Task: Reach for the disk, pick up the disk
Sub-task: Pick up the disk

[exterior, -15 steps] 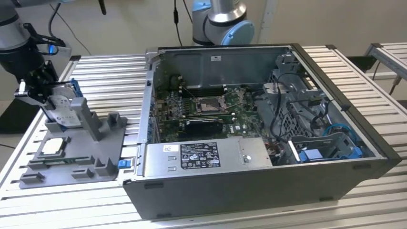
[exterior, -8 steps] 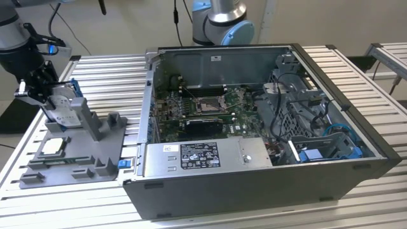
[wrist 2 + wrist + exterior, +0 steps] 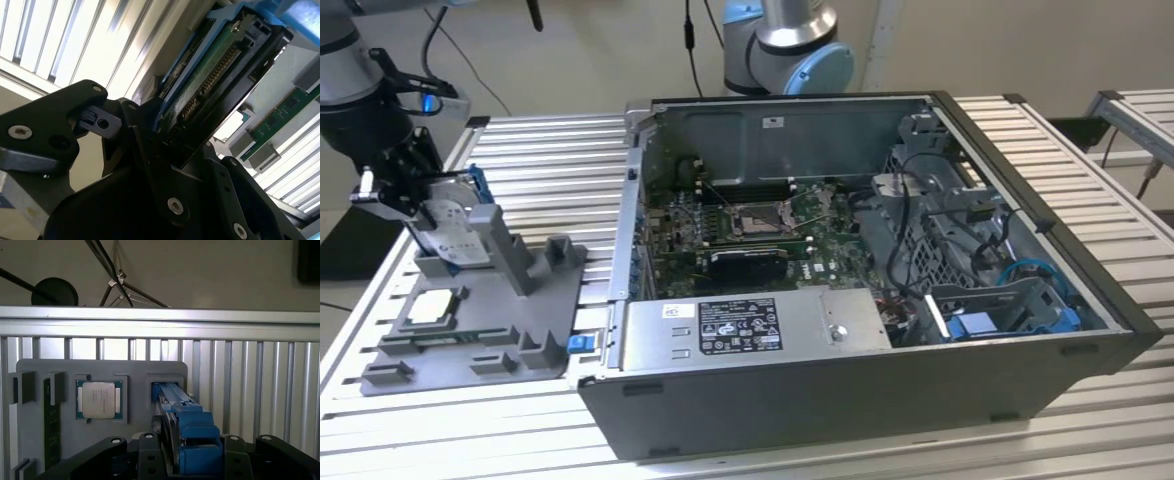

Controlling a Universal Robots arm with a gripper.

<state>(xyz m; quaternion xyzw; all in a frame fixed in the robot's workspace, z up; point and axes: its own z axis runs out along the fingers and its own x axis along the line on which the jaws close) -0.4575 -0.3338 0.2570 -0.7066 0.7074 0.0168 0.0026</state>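
Over the grey holder point(image 3: 487, 320), your end effector point(image 3: 420, 212) is pinching the upright disk point(image 3: 450, 236), seemingly beginning the pickup, which is calling for a straight lift clear.

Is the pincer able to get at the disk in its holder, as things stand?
Likely yes: the pincer is right at the disk, which stands on edge in the holder, top exposed.

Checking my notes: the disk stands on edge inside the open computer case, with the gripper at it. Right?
No. The disk stands on edge in the grey fixture beside the computer case, with the gripper at it; the exterior view shows this.
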